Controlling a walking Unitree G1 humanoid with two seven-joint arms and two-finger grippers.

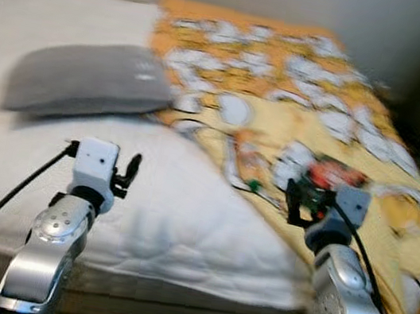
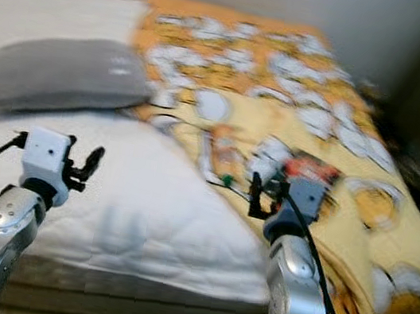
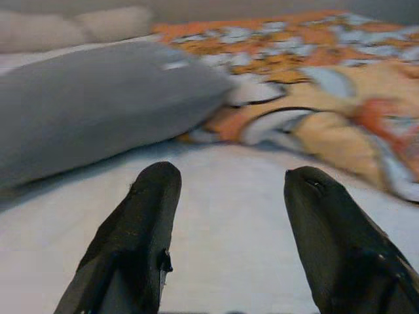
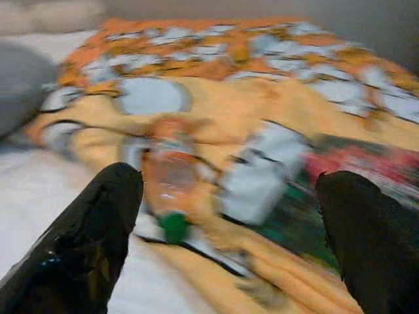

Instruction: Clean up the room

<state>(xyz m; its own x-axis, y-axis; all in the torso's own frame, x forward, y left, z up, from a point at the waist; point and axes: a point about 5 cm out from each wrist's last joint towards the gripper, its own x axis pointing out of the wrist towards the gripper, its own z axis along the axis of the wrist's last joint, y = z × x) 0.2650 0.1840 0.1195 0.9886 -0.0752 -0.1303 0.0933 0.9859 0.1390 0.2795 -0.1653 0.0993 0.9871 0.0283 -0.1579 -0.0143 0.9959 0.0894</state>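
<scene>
Frames blurred. Bed (image 1: 182, 225) ahead: white sheet on the left, orange blanket (image 1: 303, 84) on the right, grey pillow (image 1: 86, 80) on the sheet.

A bottle (image 4: 171, 176) with a green cap (image 4: 174, 226) lies on the blanket near its edge, a red-and-dark packet (image 4: 366, 170) just beside it.

Right gripper (image 4: 229, 222) released, fingers spread, held just short of the bottle. Bottle's long axis runs roughly along the reach, cap toward the gripper.

Left gripper (image 3: 226, 216) also released, over bare sheet, well apart from the bottle. Right arm is nearer; likely the one to reach.
</scene>
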